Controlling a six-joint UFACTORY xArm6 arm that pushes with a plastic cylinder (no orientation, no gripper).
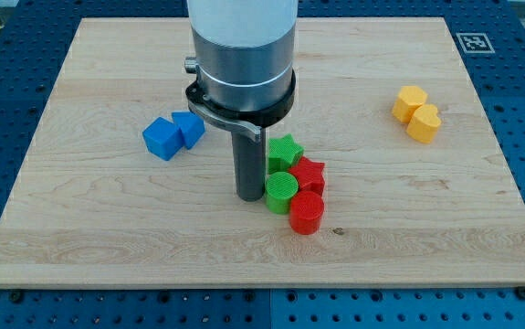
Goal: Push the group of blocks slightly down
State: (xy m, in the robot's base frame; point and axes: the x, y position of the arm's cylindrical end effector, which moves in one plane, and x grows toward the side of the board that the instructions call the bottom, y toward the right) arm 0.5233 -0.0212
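A group of blocks sits near the board's middle: a green star at the top, a red star to its lower right, a green cylinder below, and a red cylinder lowest. They touch one another. My tip stands on the board just left of the green cylinder, touching or nearly touching it. The dark rod rises beside the green star's left side.
Two blue blocks lie together at the view's left. Two yellow blocks lie together at the view's upper right. The wooden board rests on a blue perforated table. A marker tag sits at the board's top right corner.
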